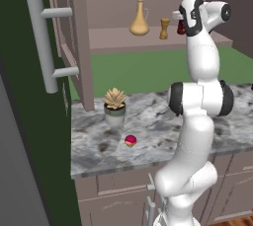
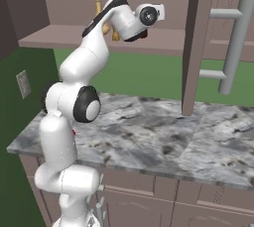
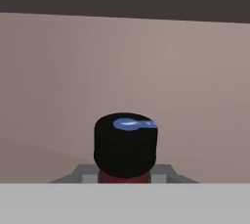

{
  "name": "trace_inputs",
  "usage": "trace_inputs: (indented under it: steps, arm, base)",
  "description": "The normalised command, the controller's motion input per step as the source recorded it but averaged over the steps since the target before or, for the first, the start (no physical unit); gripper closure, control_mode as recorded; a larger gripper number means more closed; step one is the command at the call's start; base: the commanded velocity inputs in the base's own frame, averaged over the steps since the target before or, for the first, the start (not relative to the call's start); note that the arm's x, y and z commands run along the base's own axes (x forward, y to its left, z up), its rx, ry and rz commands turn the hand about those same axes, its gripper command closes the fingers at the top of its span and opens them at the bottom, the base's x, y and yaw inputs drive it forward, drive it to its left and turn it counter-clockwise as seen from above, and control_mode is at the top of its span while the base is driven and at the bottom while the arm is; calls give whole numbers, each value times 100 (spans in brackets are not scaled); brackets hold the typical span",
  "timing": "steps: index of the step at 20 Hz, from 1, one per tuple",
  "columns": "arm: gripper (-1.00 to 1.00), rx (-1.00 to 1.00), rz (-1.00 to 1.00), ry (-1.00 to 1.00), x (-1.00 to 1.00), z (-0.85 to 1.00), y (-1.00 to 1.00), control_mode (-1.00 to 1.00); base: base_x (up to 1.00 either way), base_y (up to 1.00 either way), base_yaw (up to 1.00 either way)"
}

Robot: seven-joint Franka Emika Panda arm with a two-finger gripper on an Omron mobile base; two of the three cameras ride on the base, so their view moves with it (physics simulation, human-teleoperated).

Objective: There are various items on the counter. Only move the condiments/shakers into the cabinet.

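My gripper [image 1: 180,23] is raised to the level of the cabinet shelf [image 1: 111,40] and is shut on the red sauce bottle [image 1: 181,27]. In the hand view the bottle's black cap [image 3: 125,142] stands between my fingers [image 3: 86,174], and a strip of its red body [image 3: 122,177] shows below the cap. The tan flask bottle [image 1: 140,18] and the small wooden shaker [image 1: 164,28] stand on the shelf, just left of the gripper. The arm partly hides the flask [image 2: 97,0] in the right base view.
A potted succulent [image 1: 115,105] and a tiny red round thing [image 1: 130,140] sit on the marbled counter [image 1: 158,121]. The open cabinet door with its grey bar handle [image 1: 43,42] stands at the left. A second door's handle [image 2: 232,47] hangs at the right.
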Motion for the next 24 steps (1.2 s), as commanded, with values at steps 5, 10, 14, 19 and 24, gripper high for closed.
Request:
trace_inputs:
  steps: [5,10,14,19,24]
  arm:
    - [100,0,0,0,42,-9,-9,-100]
    - [100,0,0,1,32,-24,-10,-100]
    - [100,0,0,0,27,-24,-8,-100]
    - [100,0,0,0,9,-24,-1,-100]
    - [-100,0,0,0,0,0,0,-100]
  base:
    - [0,0,0]
    - [0,0,0]
    - [0,0,0]
    - [0,0,0]
    - [0,0,0]
